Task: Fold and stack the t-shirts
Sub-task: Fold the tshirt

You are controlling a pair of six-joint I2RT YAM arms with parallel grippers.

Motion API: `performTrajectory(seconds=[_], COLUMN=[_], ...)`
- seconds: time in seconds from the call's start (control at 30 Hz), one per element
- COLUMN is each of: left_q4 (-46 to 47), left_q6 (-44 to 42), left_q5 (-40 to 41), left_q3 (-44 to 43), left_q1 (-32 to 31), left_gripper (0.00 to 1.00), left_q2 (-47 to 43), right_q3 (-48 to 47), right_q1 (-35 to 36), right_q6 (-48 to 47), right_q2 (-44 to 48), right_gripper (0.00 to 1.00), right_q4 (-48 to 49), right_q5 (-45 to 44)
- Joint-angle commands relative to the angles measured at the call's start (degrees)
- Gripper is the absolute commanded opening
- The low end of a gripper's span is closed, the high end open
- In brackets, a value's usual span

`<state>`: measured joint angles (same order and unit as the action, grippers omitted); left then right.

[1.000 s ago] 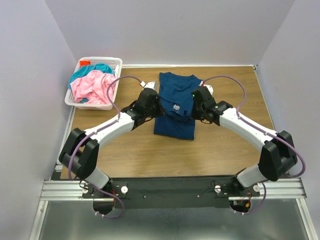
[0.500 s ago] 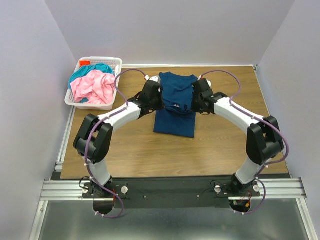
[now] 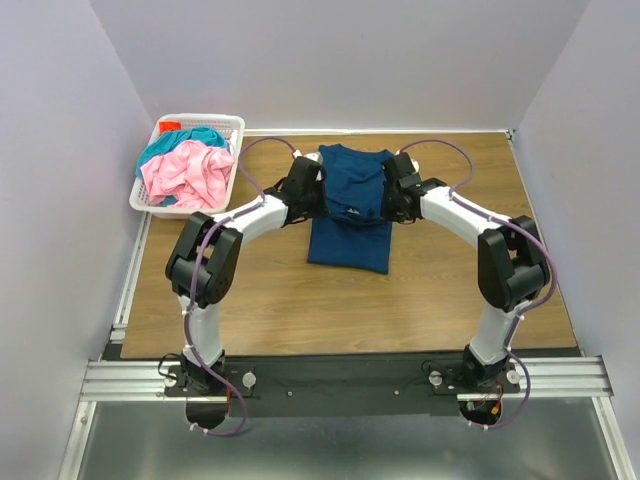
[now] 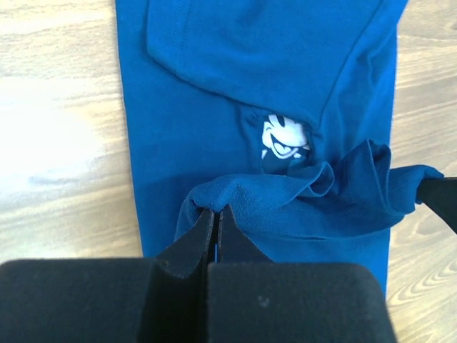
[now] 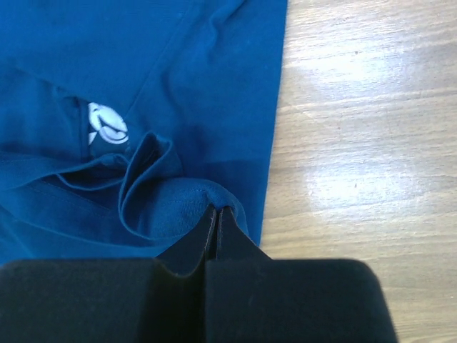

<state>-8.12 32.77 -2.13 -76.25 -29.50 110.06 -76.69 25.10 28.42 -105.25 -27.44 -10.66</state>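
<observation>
On the bench (image 3: 300,300), top view: the dark blue t-shirt (image 3: 348,245) lies flat, long axis running away from the arm bases. The left gripper (image 3: 320,197) sits at the shirt's left edge and the right gripper (image 3: 386,200) at its right edge, level with each other about halfway along the shirt. A bunched band of cloth spans between them across the shirt. The white basket (image 3: 200,118) stands well left of the shirt, holding the pink tee (image 3: 188,175) and the teal tee (image 3: 185,137).

Left wrist view: the left gripper (image 4: 216,214) has its jaws pressed together, pinching a raised fold of the shirt's hem. The fold lifts off the flat layer and runs rightward. The mouse print (image 4: 283,138) shows partly, just beyond the fold.

Right wrist view: the right gripper (image 5: 216,214) has its jaws pressed together too, pinching a fold near the shirt's right edge. The cloth ripples away to the left, toward the print. Bare bench lies to the right of the shirt.

Against one second ago: both grippers have travelled up the shirt toward its collar end, carrying the pinched hem with them. Both elbows have swung inward and farther from the bases. The basket and its tees are unchanged.
</observation>
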Motion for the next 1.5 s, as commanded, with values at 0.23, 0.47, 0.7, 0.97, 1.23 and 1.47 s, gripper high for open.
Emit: performTrajectory(seconds=[0.23, 0.47, 0.7, 0.97, 1.23, 1.47], left_q4=[-1.19, -2.25, -2.25, 1.08, 4.51, 5.92], left_q6=[-2.72, -3.68, -3.42, 0.36, 3.78, 4.75], left_q5=[-2.70, -2.35, 3.52, 2.66, -0.59, -2.62], left_q3=[-4.70, -6.72, -2.16, 13.92, 26.40, 30.01], left_q1=[0.93, 1.20, 1.20, 1.11, 1.02, 0.93], left_gripper=[0.04, 0.55, 0.98, 0.98, 0.98, 0.98], left_q2=[4.37, 4.55, -5.36, -16.98, -24.01, -24.46], right_q3=[-1.54, -3.47, -1.02, 7.86, 1.90, -9.08], right_q1=[-1.46, -2.16, -1.99, -1.99, 0.38, 0.47], right_q6=[1.02, 1.20, -0.56, -2.14, -3.38, -2.85], right_q2=[-3.20, -4.44, 1.27, 8.75, 0.24, -12.42], right_gripper=[0.04, 0.29, 1.00, 1.00, 1.00, 1.00], right_q4=[0.55, 0.46, 0.55, 4.85, 10.47, 11.44], right_q5=[-2.62, -2.62, -0.25, 14.96, 27.97, 24.82])
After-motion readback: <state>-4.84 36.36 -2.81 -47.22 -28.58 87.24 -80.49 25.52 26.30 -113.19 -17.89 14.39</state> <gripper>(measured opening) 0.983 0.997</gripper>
